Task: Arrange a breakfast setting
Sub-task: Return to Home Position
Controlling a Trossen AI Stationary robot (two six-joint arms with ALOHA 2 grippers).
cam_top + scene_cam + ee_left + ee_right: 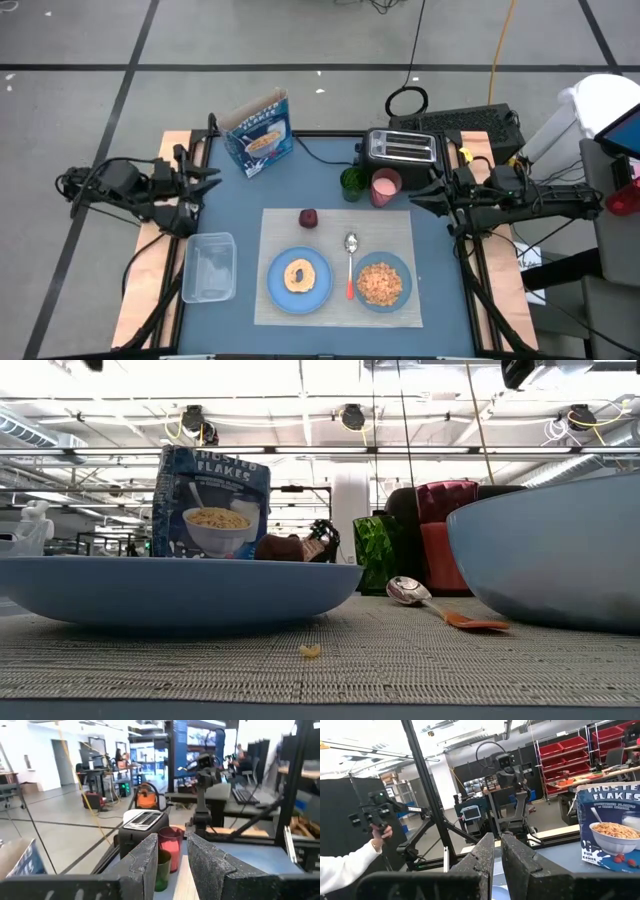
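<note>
The beige placemat (pixel 280 225) lies on the blue table. On it the light-blue plate (pixel 275 288) carries the bagel (pixel 299 275), and the light-blue bowl (pixel 404 268) holds cereal. The orange-handled spoon (pixel 351 262) lies between them, and the dark-red fruit (pixel 309 217) rests at the mat's far edge. The plate (pixel 170 590), spoon (pixel 430 600) and bowl (pixel 550 550) also show in the low view. My left gripper (pixel 212 182) moves at the table's left edge with a narrow gap between its fingers (pixel 145 865). My right gripper (pixel 418 195) waits at the right edge, shut.
A clear tub (pixel 209 266) stands left of the mat. A cereal box (pixel 260 132), a black toaster (pixel 402 148), a green cup (pixel 353 182) and a pink cup (pixel 386 186) stand at the far side. A crumb (pixel 311 651) lies on the mat. A person's hand (pixel 377 832) shows beyond the table.
</note>
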